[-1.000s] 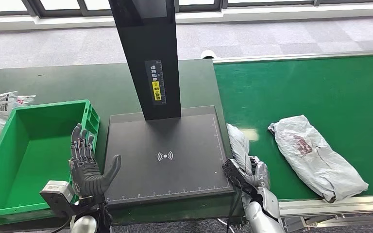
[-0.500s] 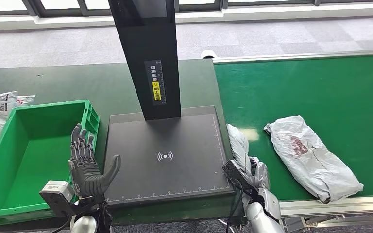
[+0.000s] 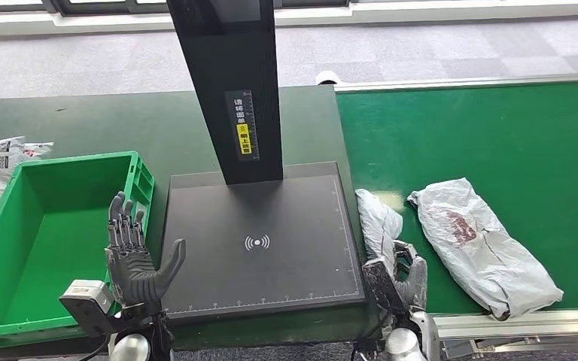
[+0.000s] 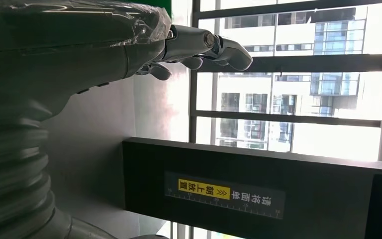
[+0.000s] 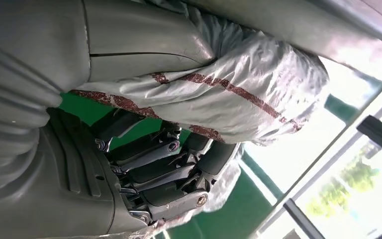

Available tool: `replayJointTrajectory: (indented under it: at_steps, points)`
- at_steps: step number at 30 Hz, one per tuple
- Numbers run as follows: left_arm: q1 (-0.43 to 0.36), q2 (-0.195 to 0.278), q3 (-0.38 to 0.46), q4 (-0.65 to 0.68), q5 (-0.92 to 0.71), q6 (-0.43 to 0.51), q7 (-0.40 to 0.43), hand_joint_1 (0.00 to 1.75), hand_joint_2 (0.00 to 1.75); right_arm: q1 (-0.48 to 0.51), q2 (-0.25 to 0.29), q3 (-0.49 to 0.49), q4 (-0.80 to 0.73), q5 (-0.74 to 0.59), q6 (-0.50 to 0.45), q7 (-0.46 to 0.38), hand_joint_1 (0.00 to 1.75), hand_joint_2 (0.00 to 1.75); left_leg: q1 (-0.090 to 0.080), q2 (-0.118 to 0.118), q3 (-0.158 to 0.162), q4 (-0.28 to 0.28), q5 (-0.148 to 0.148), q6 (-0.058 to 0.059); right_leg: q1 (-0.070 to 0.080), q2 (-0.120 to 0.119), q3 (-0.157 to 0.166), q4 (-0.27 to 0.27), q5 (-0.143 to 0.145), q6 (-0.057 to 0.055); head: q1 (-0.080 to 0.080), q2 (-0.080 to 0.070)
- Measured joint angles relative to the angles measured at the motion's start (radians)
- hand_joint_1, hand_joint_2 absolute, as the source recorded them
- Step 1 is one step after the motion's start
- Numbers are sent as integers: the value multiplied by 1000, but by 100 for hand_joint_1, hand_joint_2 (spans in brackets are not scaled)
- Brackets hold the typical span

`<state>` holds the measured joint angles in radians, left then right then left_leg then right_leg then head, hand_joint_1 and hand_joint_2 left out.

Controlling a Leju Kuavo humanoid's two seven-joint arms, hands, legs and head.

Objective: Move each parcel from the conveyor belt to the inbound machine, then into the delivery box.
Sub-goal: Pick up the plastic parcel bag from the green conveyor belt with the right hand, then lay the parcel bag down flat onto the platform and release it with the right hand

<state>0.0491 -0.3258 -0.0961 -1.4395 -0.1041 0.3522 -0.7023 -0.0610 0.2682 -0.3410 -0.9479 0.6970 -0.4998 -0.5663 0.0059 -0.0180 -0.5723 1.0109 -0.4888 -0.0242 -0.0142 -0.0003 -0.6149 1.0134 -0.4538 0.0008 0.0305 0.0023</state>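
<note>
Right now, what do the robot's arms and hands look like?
Left robot hand: dark grey, jointed metal fingers, thick grey thumb, a small grey box at its wrist. Right robot hand: the same dark grey, on a silver forearm with a black cable alongside.

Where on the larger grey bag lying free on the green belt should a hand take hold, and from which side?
Grip the larger bag across its narrow middle, coming down from above. It lies flat and slanted on the belt, long and soft, so a mid-body grasp probably keeps both ends from drooping. The right hand already holds the smaller bag; the left hand is free but far off.
</note>
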Motion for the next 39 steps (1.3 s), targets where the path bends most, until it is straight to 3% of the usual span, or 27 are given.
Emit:
replayJointTrajectory:
  at_steps: [9, 18, 25, 39]
  points:
    - [0, 0, 0, -2, 0, 3, 0, 0, 175, 25, 28, 5, -140, -62, -31, -30, 175, 175, -2, 1, -4, 0, 1, 2, -3, 0, -3, 0, 1, 2, 0, 0]
    - [1, 0, 0, -10, -3, 3, 0, 0, 175, 8, 38, 38, -224, -141, -68, -118, 175, 175, -3, 2, 2, 2, 3, 4, -3, 1, 3, 0, 4, 5, 0, 0]
    - [0, 0, 0, -10, -8, 0, 0, 0, 175, 8, 42, 197, -337, -216, -130, -133, 175, 175, -3, 5, 8, 2, 3, 4, -3, 4, 7, 0, 4, 5, 0, 0]
    - [-1, 0, 0, -3, -12, -12, 0, 0, 175, -29, 41, 466, -376, -258, -105, -133, 175, 175, -3, 7, 11, 2, 3, 4, -3, 5, 10, 0, 4, 6, 0, 0]
